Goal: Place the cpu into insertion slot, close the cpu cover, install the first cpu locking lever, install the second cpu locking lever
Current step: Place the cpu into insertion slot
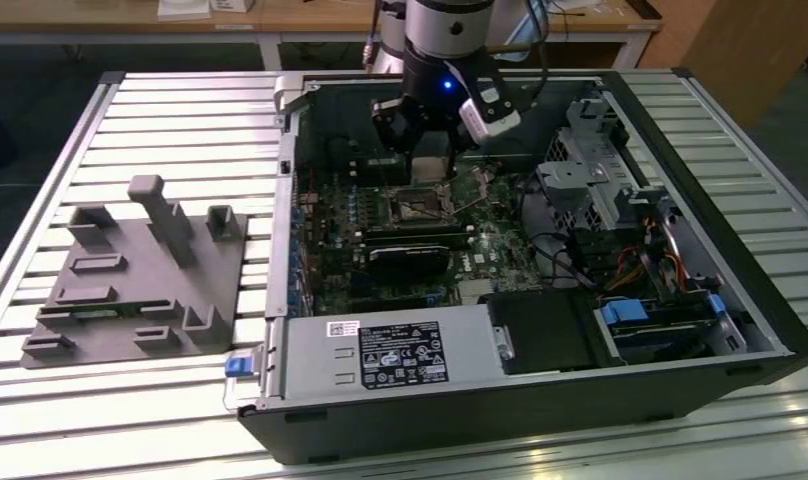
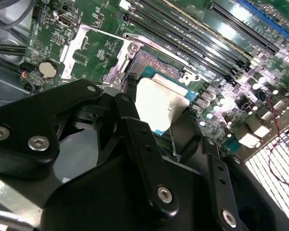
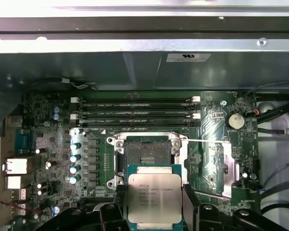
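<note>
Slats of pale metal make the worktop (image 1: 137, 100), and on it lies an open computer case (image 1: 511, 400) with black walls. The exterior view gives the whole scene. The arm (image 1: 444, 40) reaches down into the case over the green-black motherboard (image 1: 377, 270), close above the insertion slot (image 1: 418, 205), a small square with a dark centre. At the exterior view's left sits a grey fixture (image 1: 137, 290) with blocks and posts.

The first wrist view gives the grip itself. Two black fingers (image 3: 119, 211) are clamped on opposite edges of the cpu (image 3: 155, 199), a thin square with a matte silvery-beige top on a green base. It is not seated. It hangs just beside the insertion slot (image 3: 147, 156) and its edge overlaps the silvery rim, but I cannot tell if they touch. The cpu cover (image 3: 231, 175) stands open to one side. Long black memory slots (image 3: 137, 113) and a round coin battery (image 3: 235, 120) lie near.

The second wrist view looks along the fingers (image 2: 135, 139), which are jointed black links with screw heads. Here the cpu (image 2: 159, 103) looks smooth and pale, and the insertion slot (image 2: 151, 62) shows a grainy grey contact field. The cpu cover (image 2: 118, 65) is shiny stamped metal, with green board visible through its window.
</note>
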`<state>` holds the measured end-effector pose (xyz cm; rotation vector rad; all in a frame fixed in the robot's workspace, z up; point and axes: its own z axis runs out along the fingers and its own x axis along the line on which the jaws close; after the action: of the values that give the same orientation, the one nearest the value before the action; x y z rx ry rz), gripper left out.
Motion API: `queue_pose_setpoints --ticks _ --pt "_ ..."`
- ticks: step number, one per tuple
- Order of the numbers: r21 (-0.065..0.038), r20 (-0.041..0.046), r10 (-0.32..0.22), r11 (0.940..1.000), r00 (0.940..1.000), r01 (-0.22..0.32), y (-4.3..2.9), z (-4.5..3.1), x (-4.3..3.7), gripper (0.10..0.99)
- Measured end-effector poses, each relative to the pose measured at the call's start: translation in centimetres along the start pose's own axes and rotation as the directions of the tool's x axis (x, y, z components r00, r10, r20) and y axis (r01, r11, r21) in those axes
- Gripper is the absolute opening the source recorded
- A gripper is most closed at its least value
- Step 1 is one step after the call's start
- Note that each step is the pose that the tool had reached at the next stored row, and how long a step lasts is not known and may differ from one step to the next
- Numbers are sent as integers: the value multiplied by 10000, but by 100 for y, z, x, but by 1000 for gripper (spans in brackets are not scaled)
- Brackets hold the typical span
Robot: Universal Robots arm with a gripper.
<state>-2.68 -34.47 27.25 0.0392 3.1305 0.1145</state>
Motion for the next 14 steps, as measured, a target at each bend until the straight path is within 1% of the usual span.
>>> queue_pose_setpoints --ticks 5,14 --pt "29 0 -2 10000 10000 2 20 84 1 537" --pt "45 1 -2 10000 10000 2 10 246 16 537"
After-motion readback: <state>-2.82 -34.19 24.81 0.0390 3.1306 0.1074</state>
